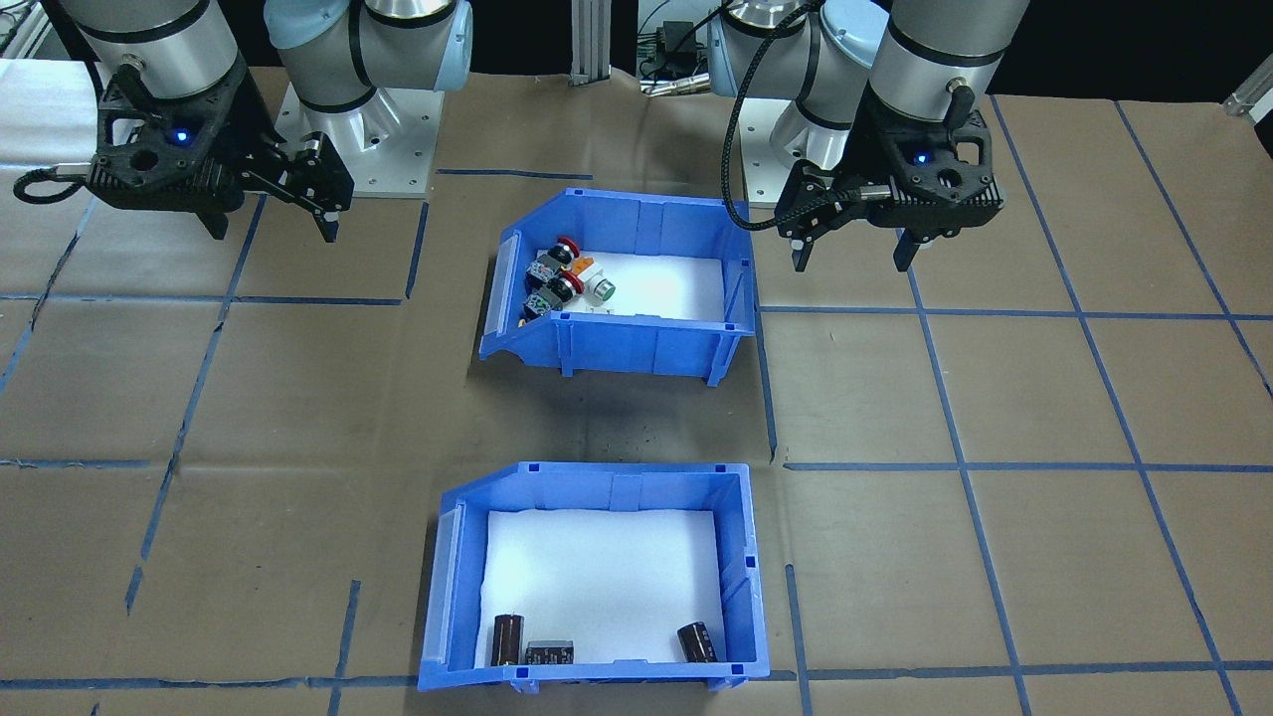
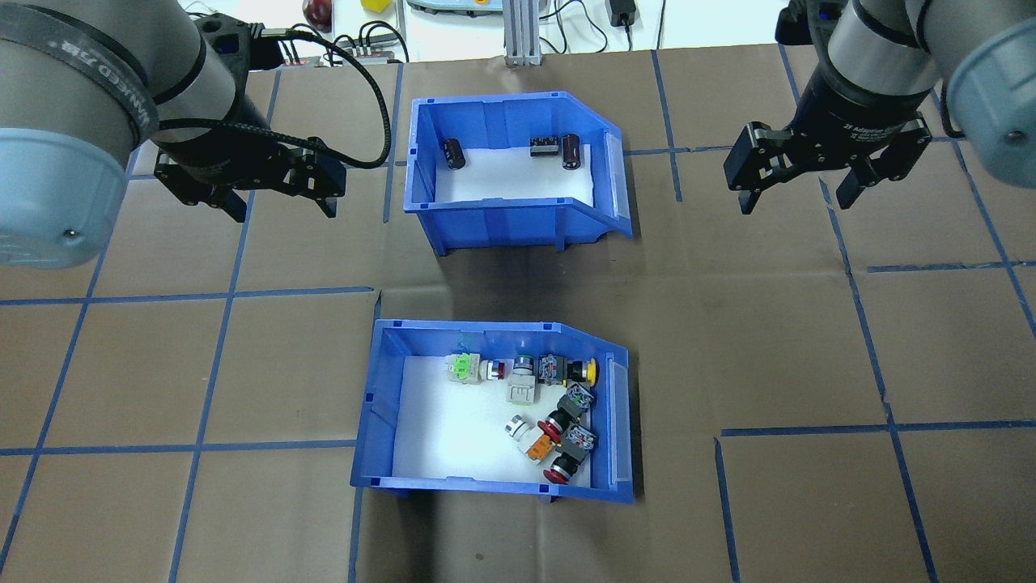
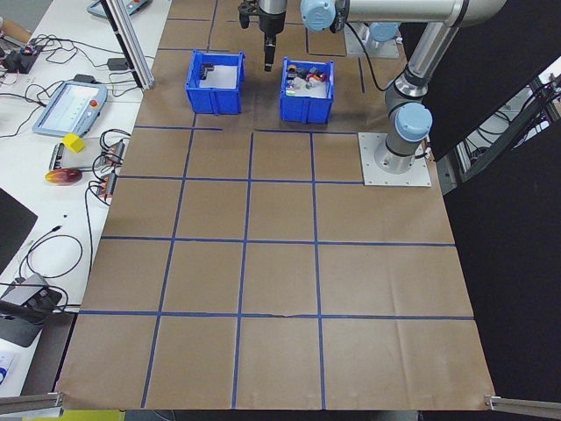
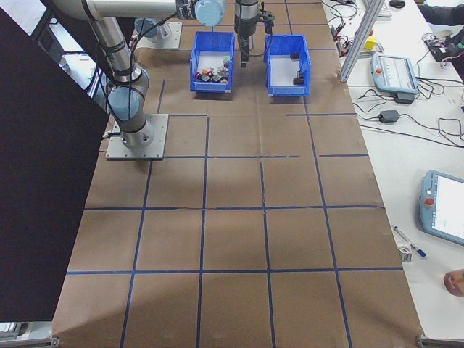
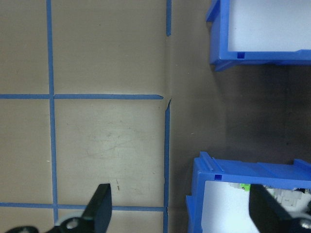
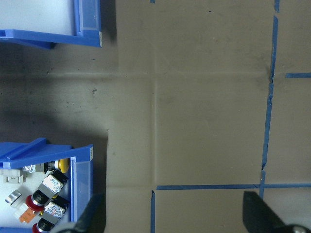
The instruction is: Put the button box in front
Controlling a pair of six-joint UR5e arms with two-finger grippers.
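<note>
The button box [image 2: 380, 405] is a blue bin with a white floor and coloured push-buttons [image 2: 558, 421], and it stands on the robot's side of the table's middle. In the front-facing view the button box [image 1: 636, 348] lies between both arms. My left gripper [image 2: 283, 210] hovers open over bare paper, to the left of the far bin and beyond the button box. My right gripper [image 2: 795, 204] hangs open at the right, also empty. The left wrist view has the button box [image 5: 199, 194] at its lower right, and in the right wrist view the button box [image 6: 82, 184] is at the lower left.
A matching blue bin [image 2: 502, 219] with a few dark cylinders [image 2: 453, 154] stands beyond the button box, about a bin's width away. Blue tape lines [image 2: 227, 295] grid the brown paper. Arm base plates [image 1: 398, 149] sit at the robot side. Cables and devices [image 3: 70, 105] lie past the far edge.
</note>
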